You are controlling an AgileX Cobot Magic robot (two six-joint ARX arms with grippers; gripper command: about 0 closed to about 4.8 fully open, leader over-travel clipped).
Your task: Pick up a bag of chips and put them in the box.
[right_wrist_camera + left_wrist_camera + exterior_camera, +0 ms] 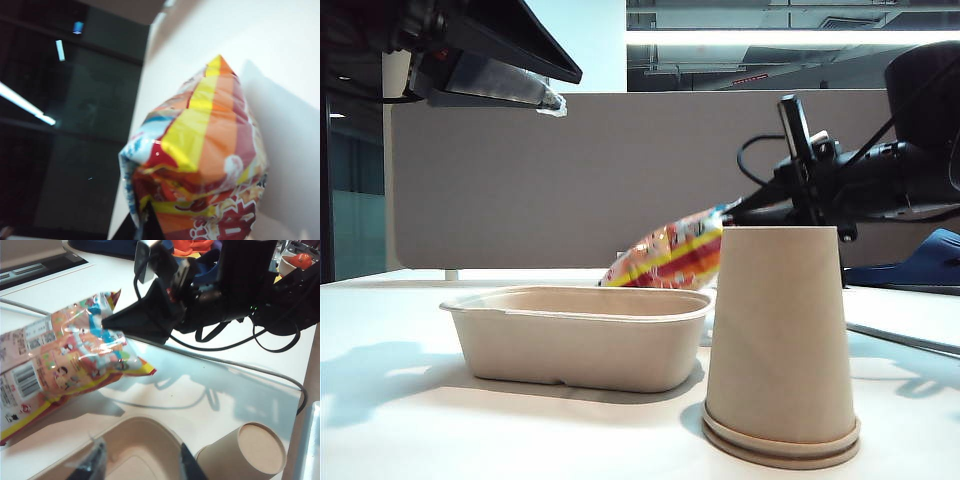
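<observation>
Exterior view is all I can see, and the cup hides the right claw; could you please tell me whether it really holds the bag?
Observer: Yes. The left wrist view shows the right claw shut on the end seam of the bag of chips.
Operator: Thank you. Is the bag over the box?
Observer: Not really. It hangs clear of the table, mostly beside the box rather than above it, with its shadow on the tabletop.
Operator: And the left claw, please?
Observer: The left claw is open and empty, poised above the box, with the upside-down cup to one side of it.
</observation>
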